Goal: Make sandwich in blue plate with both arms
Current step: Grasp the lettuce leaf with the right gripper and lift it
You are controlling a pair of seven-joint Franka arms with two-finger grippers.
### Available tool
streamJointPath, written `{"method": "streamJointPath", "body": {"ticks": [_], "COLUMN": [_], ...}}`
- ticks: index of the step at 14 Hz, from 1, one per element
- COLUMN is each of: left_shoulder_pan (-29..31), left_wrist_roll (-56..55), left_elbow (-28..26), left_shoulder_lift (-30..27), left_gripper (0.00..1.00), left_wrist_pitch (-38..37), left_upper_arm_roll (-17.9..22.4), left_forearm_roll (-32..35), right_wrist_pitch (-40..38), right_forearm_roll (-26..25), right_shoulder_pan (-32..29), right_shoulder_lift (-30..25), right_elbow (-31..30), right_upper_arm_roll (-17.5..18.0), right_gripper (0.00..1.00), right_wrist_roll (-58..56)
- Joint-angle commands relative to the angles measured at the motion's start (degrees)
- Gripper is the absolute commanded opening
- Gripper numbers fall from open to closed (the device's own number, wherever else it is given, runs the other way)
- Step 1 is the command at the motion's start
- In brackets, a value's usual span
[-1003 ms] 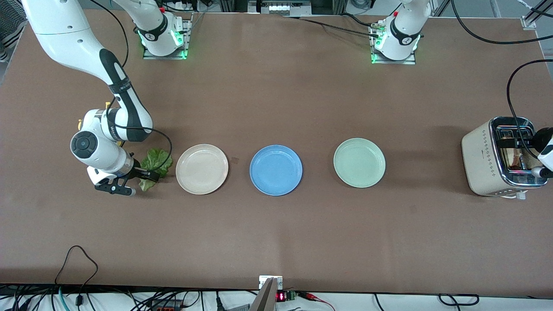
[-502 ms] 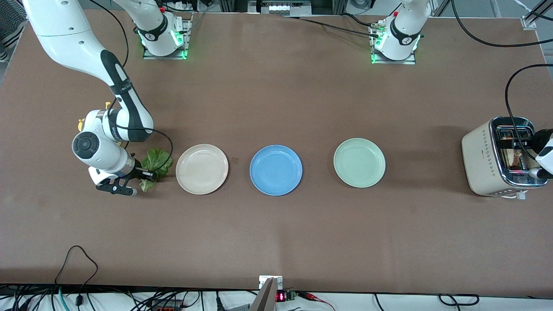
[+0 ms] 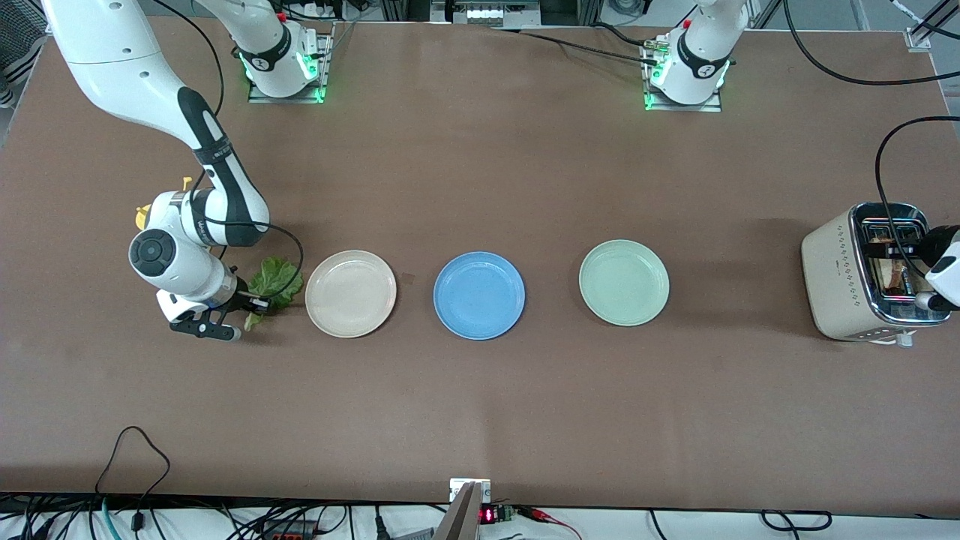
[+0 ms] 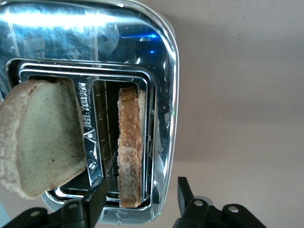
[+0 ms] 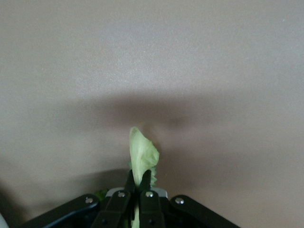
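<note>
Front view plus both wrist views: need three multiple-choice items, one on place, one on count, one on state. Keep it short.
1. Where does the blue plate lie?
A. between the beige plate and the pale green plate
B. beside the toaster
C. on the lettuce leaf

2. How many bread slices show at the toaster?
A. none
B. two
C. four

3. What is the right gripper doing?
A. open over the blue plate
B. shut on nothing
C. shut on the lettuce leaf

Answers:
1 A: in the front view the three plates sit in a row, blue in the middle.
2 B: the left wrist view shows one bread slice in a slot and another leaning out of the next slot.
3 C: the right wrist view shows the fingers pinched on the leaf.
</note>
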Motion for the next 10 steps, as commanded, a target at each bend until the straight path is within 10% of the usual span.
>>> {"method": "streamJointPath", "body": {"ticks": [1, 10], "left_shoulder_pan": [0.74, 2.14], "left_wrist_roll": [1.32, 4.92], "left_elbow": [1.08, 1.35], "left_shoulder_lift": [0.87, 1.22], "left_gripper": [0.66, 0.34], "left_wrist_pitch": [-0.02, -0.02], "left_upper_arm_roll": [-0.42, -0.5], "left_forearm_roll": [1.3, 1.04], "right_wrist_pitch": [-1.85, -25.56], "right_forearm_roll": [-0.17, -0.08], "right_shoulder_pan": [0.03, -0.05], "right_shoulder_lift": [-0.3, -13.21], "right_elbow": [1.37, 5.23], "right_upper_arm_roll": [-0.3, -0.3], "right_gripper": [0.0, 0.0], "right_wrist_roll": [-1.29, -5.07]}}
